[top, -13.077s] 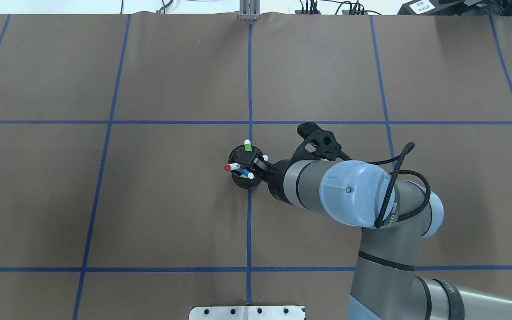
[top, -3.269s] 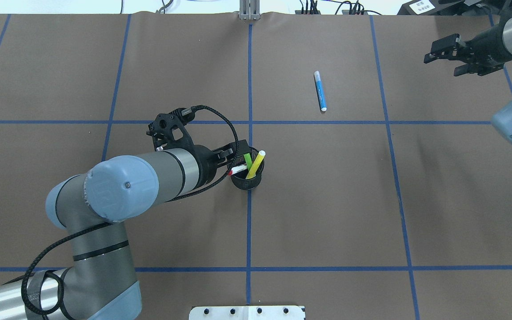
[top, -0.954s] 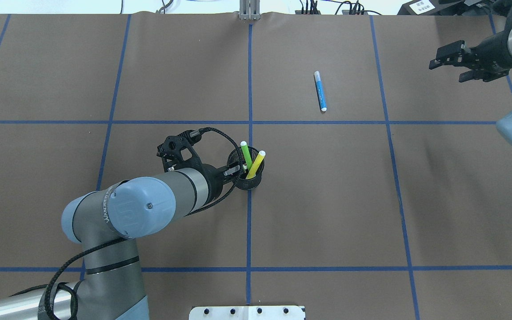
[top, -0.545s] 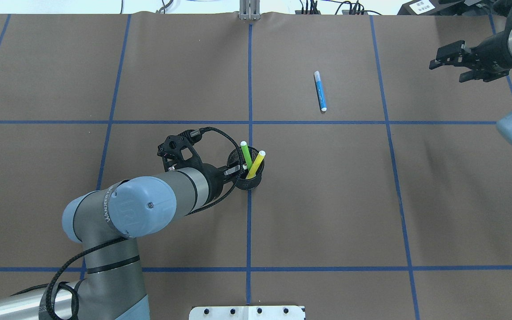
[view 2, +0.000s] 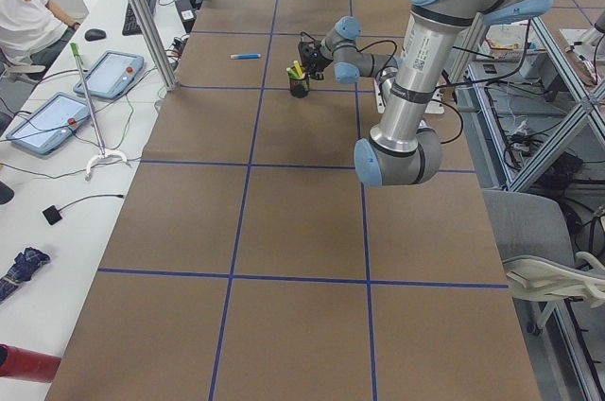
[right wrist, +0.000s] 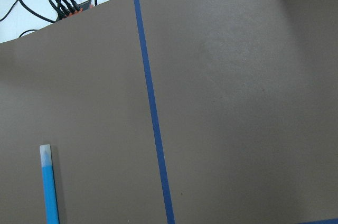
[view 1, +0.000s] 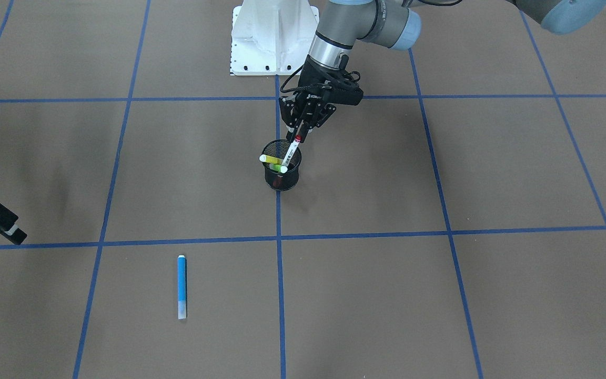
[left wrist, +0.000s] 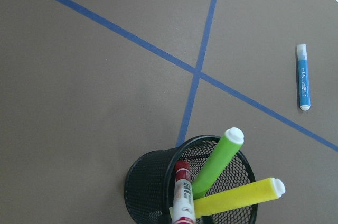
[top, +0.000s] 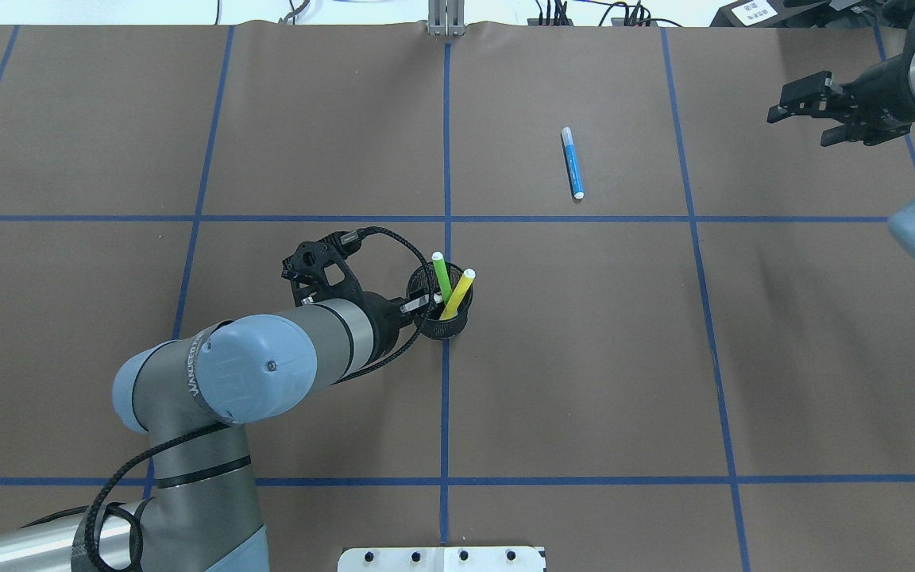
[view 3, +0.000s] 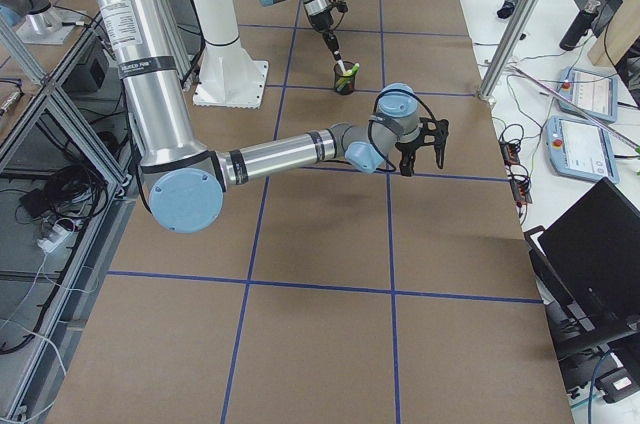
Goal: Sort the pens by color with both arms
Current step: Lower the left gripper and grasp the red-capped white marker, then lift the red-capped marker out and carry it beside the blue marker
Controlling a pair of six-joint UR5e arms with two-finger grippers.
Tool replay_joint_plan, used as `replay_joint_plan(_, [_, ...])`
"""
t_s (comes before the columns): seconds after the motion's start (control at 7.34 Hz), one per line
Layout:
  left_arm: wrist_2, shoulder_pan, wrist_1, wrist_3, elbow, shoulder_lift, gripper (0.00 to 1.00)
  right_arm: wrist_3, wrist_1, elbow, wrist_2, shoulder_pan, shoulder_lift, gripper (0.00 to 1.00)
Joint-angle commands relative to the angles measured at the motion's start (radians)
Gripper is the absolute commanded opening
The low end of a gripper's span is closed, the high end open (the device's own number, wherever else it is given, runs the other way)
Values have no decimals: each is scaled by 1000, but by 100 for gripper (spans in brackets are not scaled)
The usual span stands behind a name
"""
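Observation:
A black mesh cup (top: pixel 442 327) stands at the table's centre with the light green pen (top: pixel 442 276) and the yellow pen (top: pixel 457 292) leaning in it. My left gripper (top: pixel 419 304) is at the cup's rim, shut on the upper end of the white pen with red ends (view 1: pixel 291 148), whose lower part is still inside the cup (view 1: pixel 282 181). In the left wrist view the red pen (left wrist: pixel 182 195) stands beside the green pen (left wrist: pixel 219 160). The blue pen (top: pixel 573 163) lies flat on the table far right of centre. My right gripper (top: pixel 799 119) is open and empty near the far right edge.
Blue tape lines (top: pixel 445 159) divide the brown table into squares. The white pedestal base (view 1: pixel 274 37) stands on the robot's side. Cables and plugs (top: pixel 553 16) lie beyond the far edge. An operator and tablets (view 2: pixel 104 75) are beside the table.
Earlier my right arm took the blue pen from the cup and laid it down far right. My left arm then came to the cup. In the last second nothing has visibly moved.

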Motion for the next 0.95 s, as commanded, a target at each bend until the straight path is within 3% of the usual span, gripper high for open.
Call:
replay_joint_plan(0.0, [-1,-4,-1,-1,-13,-9,0,0,0,4,0,0,-1,100])
replay_joint_plan(0.14, [-1,-13,21,-1,-54,-10,0,0,0,4,0,0,0,100])
replay_joint_plan(0.54, [-1,-44,266,-1,-260,-8,0,0,-3,16,5,5,0,100])
replay_joint_plan(0.82, [-1,-100,287,-1,-271,-14,0,0,-3,16,5,6,0,100])
